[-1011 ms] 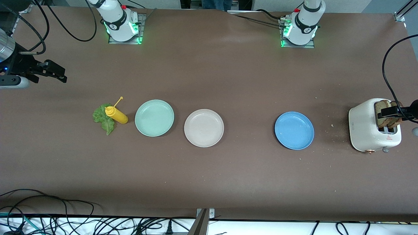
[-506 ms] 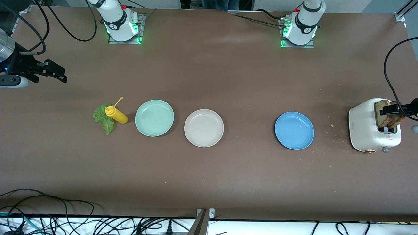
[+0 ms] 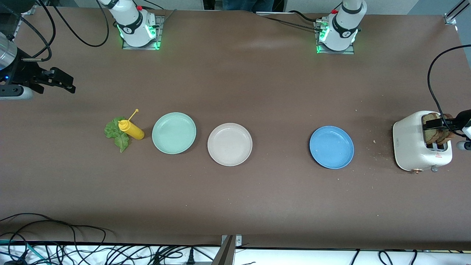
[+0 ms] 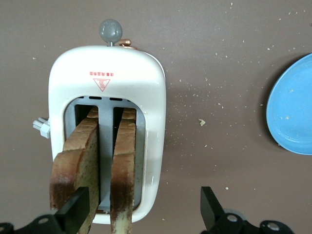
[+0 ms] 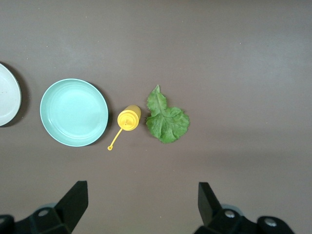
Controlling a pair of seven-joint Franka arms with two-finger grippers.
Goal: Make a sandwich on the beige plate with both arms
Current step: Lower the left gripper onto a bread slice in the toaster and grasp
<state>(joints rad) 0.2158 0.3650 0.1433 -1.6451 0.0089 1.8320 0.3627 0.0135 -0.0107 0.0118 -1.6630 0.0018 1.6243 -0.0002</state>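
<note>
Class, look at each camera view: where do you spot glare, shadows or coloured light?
Front view: a pale glare patch on the brown table between the arm bases, which glow green. Left wrist view: the toaster casts a soft shadow toward the blue plate. Right wrist view: even light, a dark shadow edging the mint-green plate.

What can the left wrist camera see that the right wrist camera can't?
Only the left wrist view shows the white toaster with two slices of bread standing in its slots, part of the blue plate, crumbs on the table, and the open left gripper over the toaster.

Only the right wrist view shows the green plate, the yellow bottle, the lettuce leaf, an edge of the beige plate, and the open right gripper.

Both show the brown table.
</note>
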